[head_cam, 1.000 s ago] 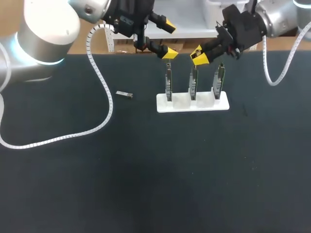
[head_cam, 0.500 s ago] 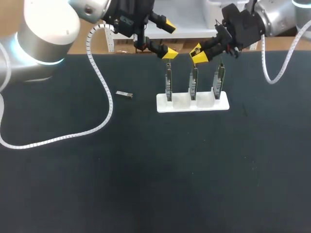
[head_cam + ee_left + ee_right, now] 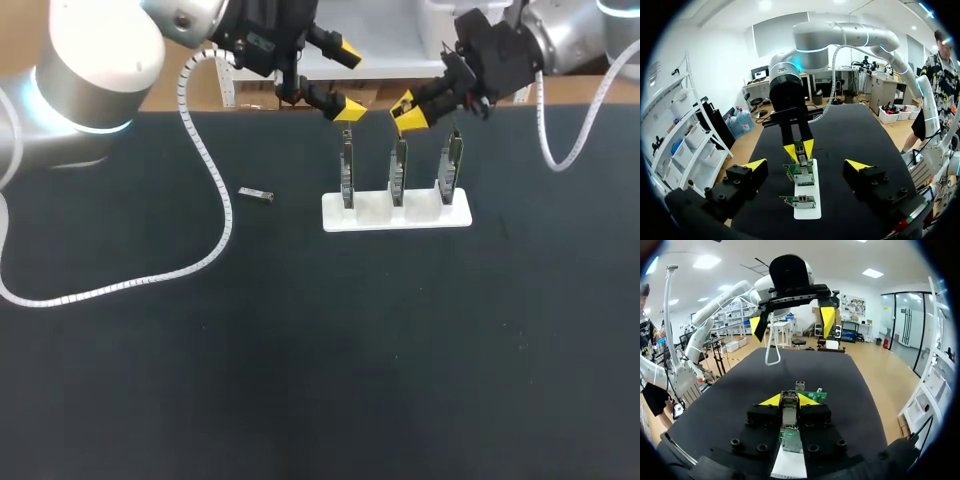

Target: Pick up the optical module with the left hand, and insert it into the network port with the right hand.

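The step in hand, as I judge it, is the insertion itself; the right gripper [image 3: 408, 111] has its yellow tips drawn close and clamped on the optical module [image 3: 788, 415], which shows in the right wrist view as a small silver body pinched from both sides and pointing out ahead of the fingers. To do it well, the module's long axis should be brought square to the mouth of the network port [image 3: 800, 385] before any push; a skewed entry would likely jam against the cage or lever the thin card in its slot, so the approach wants to be slow and straight, with the grip kept firm. In the head view the tips hang just above the top of the middle board [image 3: 398, 170] on the white stand [image 3: 395, 212], near it but not touching; which port is meant I cannot tell for sure. The left gripper [image 3: 347, 79] holds nothing, its fingers spread wide above the stand's left end; it ought to keep clear of the right arm's path. A second module [image 3: 256, 194] lies flat on the table [image 3: 300, 350], well apart from both grippers and left of the stand.
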